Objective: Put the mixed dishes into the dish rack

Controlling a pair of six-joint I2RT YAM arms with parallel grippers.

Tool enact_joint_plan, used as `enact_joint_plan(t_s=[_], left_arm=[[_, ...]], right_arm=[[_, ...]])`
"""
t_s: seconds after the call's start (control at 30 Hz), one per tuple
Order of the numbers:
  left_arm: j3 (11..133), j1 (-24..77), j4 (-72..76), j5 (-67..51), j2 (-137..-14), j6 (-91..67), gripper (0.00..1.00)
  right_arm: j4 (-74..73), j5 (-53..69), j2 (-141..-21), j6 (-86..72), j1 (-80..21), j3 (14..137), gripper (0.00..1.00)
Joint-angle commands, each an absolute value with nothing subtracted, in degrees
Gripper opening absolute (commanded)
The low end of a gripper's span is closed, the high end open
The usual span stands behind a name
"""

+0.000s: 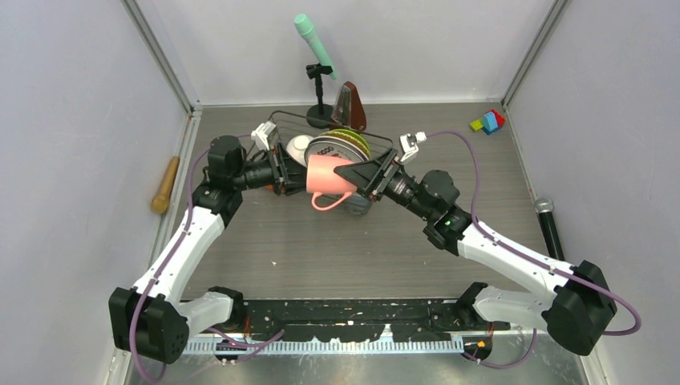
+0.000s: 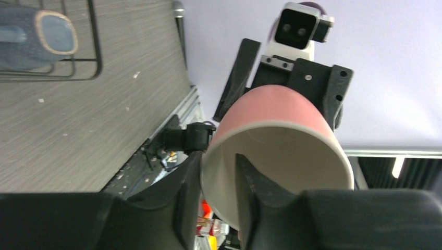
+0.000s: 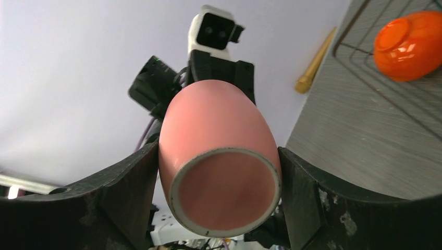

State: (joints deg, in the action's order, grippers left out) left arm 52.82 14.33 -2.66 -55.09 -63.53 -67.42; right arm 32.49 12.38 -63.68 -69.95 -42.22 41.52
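Observation:
The pink mug [image 1: 329, 176] hangs on its side above the table, between my two grippers, handle down. My left gripper [image 1: 290, 172] is opening around its rim [image 2: 220, 156], one finger inside [image 2: 250, 182] and one outside. My right gripper [image 1: 367, 173] clasps the mug's base [image 3: 219, 156] from both sides. The mug shows in the left wrist view [image 2: 281, 120] and in the right wrist view [image 3: 213, 125]. Behind them the dish rack [image 1: 281, 117] holds the lime-green plate [image 1: 354, 135], the white teal-rimmed plate [image 1: 333, 149] and the white bowl [image 1: 299, 145]. The orange-red bowl [image 3: 409, 44] and the grey-blue mug [image 2: 36, 36] lie in the rack. The tan plate is hidden.
A mint microphone on a stand [image 1: 317, 48] and a brown wedge-shaped object [image 1: 350, 108] stand behind the rack. Toy blocks [image 1: 487, 122] lie at the back right, a black microphone [image 1: 549, 224] at the right wall, a wooden stick [image 1: 166, 184] at the left wall.

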Motion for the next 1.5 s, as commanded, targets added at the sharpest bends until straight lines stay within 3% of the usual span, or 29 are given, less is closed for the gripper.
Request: enact_joint_plan(t_s=[0.0,0.13,0.33,0.47,0.63,0.83,1.07,1.47], left_arm=[[57.8,12.3,-11.6,-51.4,-62.7,-59.3,0.44],[57.8,8.8,-14.7,-48.3,-62.6,-56.5,0.57],[61.1,2.7,-30.7,-42.1,-63.5,-44.1,0.66],[62.6,0.3,-37.5,-34.5,-62.8,-38.0,0.76],[65.4,-2.5,-45.2,-19.8,-60.9,-31.9,0.97],[61.2,-2.6,-43.5,-14.1,-56.4,-33.5,0.98],[57.9,-2.6,-42.3,-13.3,-52.2,-34.6,0.97],[56.4,-2.6,-42.6,-12.4,-50.3,-34.9,0.94]], right_arm=[[23.4,6.3,-61.5,-61.6,-41.1,48.1,0.00],[17.5,6.1,-62.8,-55.0,-40.9,52.1,0.00],[5.4,9.3,-66.9,-29.7,-40.9,61.6,0.00],[-8.1,15.7,-75.9,-14.6,-40.8,73.3,0.00],[-16.2,20.9,-85.4,1.9,-40.9,87.3,0.00],[-22.0,24.2,-93.6,19.4,-41.0,96.7,0.00],[-27.4,30.4,-104.8,28.1,-41.0,110.2,0.00],[-28.0,28.8,-114.7,34.3,-42.8,116.2,0.00]])
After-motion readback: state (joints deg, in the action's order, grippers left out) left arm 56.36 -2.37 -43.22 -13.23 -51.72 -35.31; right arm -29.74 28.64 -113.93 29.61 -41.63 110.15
